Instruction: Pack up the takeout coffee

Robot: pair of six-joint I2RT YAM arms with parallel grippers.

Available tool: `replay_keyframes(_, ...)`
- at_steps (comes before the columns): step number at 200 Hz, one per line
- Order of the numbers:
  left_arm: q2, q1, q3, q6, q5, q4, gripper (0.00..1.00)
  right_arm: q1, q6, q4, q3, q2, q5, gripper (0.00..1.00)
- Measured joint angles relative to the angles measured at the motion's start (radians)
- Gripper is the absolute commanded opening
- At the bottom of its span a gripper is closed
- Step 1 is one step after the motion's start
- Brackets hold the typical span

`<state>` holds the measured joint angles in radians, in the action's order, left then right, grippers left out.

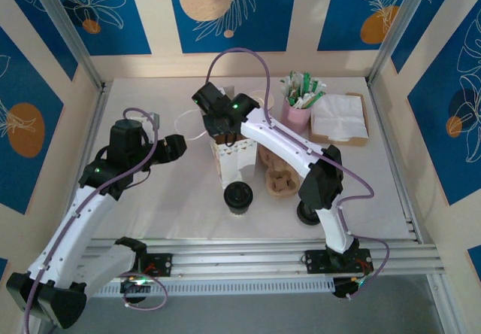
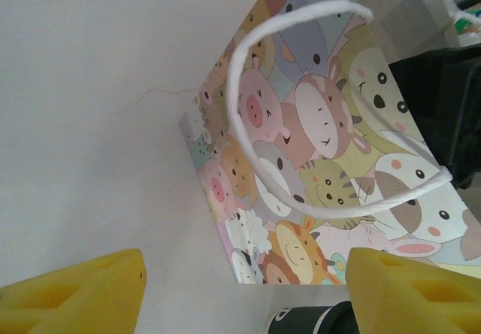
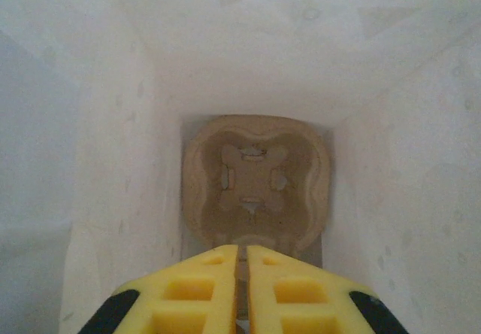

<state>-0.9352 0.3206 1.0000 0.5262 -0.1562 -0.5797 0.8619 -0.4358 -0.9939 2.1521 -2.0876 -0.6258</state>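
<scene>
A takeout coffee (image 1: 239,197) with a round black lid stands on the table just in front of the upright paper bag (image 1: 228,157), which is printed with cartoon animals. My right gripper (image 1: 218,127) reaches down into the bag's open mouth. Its yellow fingers (image 3: 207,285) are pressed almost together, and I see nothing between them. A brown pulp cup carrier (image 3: 255,191) lies on the bag's floor below them. My left gripper (image 2: 244,289) is open, left of the bag and facing its printed side (image 2: 316,168) and white rope handle (image 2: 248,63). The cup's black top (image 2: 308,323) shows at the bottom edge.
Another pulp carrier (image 1: 279,177) lies right of the bag. A pink cup of sachets (image 1: 298,112) and a tray of napkins (image 1: 340,119) stand at the back right. A dark round shape (image 1: 307,214) peeks out under the right arm's elbow. Tall walls enclose the table on three sides.
</scene>
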Motion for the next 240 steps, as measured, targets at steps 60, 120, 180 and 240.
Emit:
replay_keyframes(60,0.005,0.0,0.006,0.005,0.011,0.014,0.73,0.006,0.027,-0.001,0.0,0.034,-0.018,0.34)
replay_keyframes(120,0.005,0.0,0.006,0.014,0.026,0.014,0.75,0.028,0.067,-0.009,0.076,0.063,-0.053,0.43)
replay_keyframes(180,0.005,0.0,0.007,0.014,0.027,0.014,0.76,0.021,0.106,-0.02,0.103,0.039,-0.051,0.11)
replay_keyframes(240,0.003,0.0,0.007,0.018,0.031,0.014,0.78,-0.013,0.114,-0.02,0.102,0.0,-0.025,0.07)
